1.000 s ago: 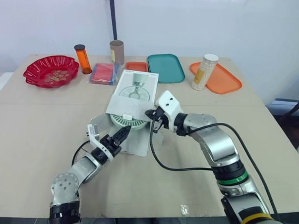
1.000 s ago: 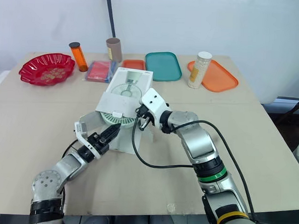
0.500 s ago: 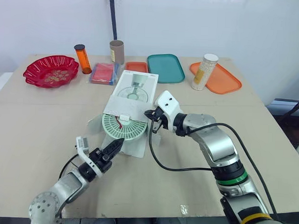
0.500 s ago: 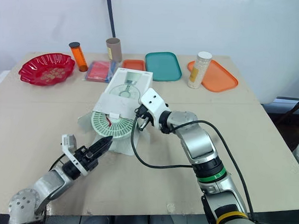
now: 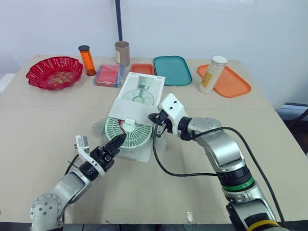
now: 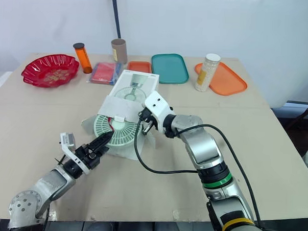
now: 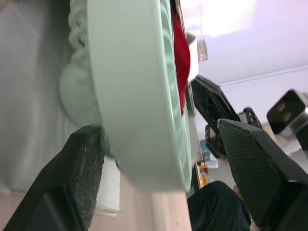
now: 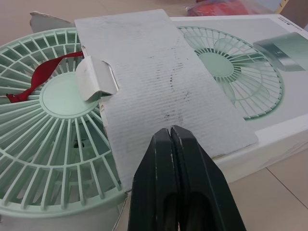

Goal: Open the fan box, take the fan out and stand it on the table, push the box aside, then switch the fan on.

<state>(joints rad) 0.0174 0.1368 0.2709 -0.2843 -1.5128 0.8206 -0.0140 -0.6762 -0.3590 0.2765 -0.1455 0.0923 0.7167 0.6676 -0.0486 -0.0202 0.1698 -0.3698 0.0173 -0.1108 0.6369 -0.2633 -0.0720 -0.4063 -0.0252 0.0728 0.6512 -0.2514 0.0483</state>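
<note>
The pale green round fan (image 5: 128, 132) lies flat, mostly slid out of the white fan box (image 5: 140, 92), with a red strap (image 8: 38, 79) across its grille. The box's open flap (image 8: 159, 91) covers the fan's far part. My left gripper (image 5: 118, 141) is at the fan's near edge, open, with the rim between its fingers (image 7: 72, 178); one finger lies against the fan's underside and the other stands off it. My right gripper (image 5: 157, 128) is shut and holds nothing, at the flap's right edge beside the fan.
Along the far edge stand a red bowl (image 5: 54, 73), an orange bottle (image 5: 87, 60), a brown tube (image 5: 121, 52), a red packet (image 5: 108, 75), a teal tray (image 5: 171, 70) and an orange tray (image 5: 232, 84) with a white canister (image 5: 212, 74). A black cable (image 5: 182, 173) loops beside my right arm.
The fan slid out of the box toward me as my left gripper drew back. The left gripper has since come forward again to the fan's near rim. The right gripper stayed put.
</note>
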